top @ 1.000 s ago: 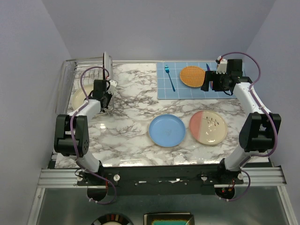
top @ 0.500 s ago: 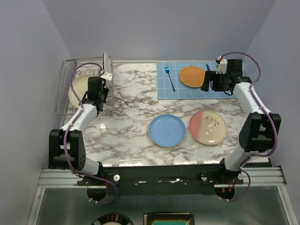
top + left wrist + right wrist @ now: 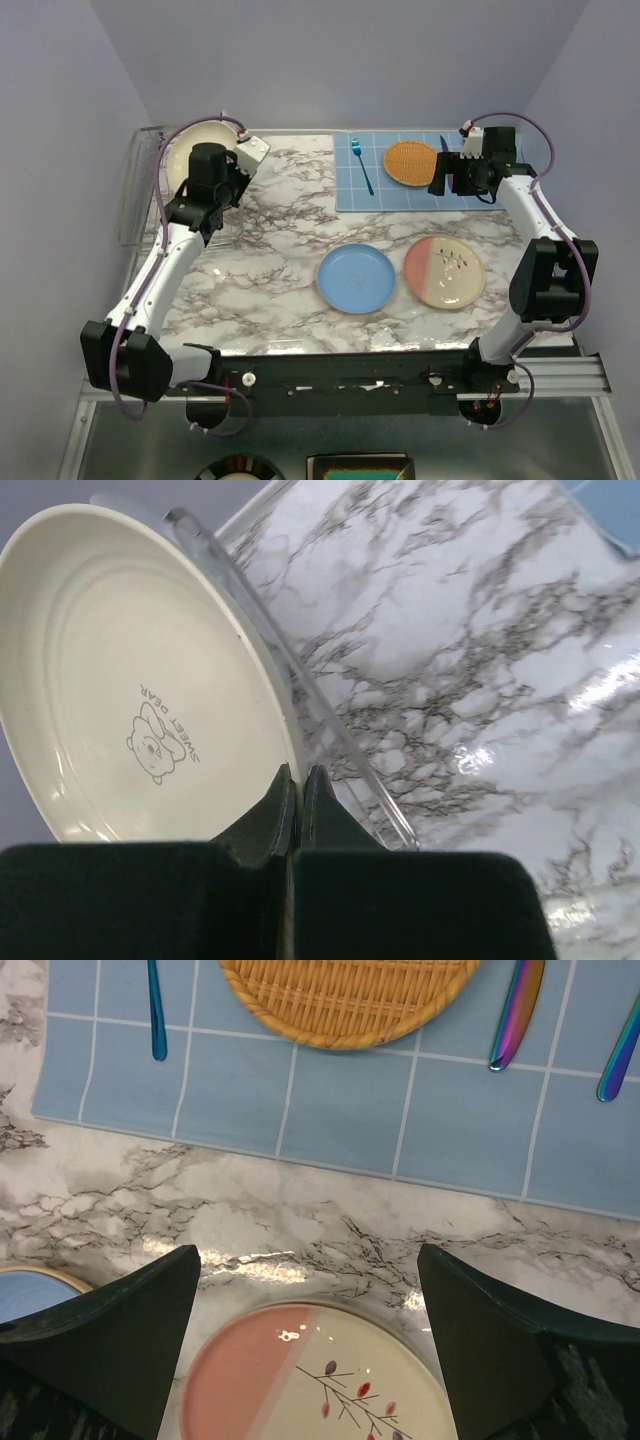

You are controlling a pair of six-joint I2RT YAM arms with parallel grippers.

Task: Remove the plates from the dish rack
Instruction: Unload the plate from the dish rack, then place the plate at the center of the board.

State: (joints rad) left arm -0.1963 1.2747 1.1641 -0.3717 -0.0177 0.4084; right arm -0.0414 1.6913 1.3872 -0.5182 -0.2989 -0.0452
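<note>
Gripping round glossy cream plate (image 3: pixel 120 680), marbled table (image 3: pixel 480 660)

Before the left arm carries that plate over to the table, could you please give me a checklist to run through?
1. Grip: left gripper shut on the rim of the cream plate: ok.
2. Plate's lower edge free of the dish rack: cannot tell; the arm hides it.
3. Set-down spot: bare table left of the blue plate: ok.
4. Right gripper out of the path: open, far right by the blue mat: ok.
5. More plates left in the rack: cannot tell.
</note>
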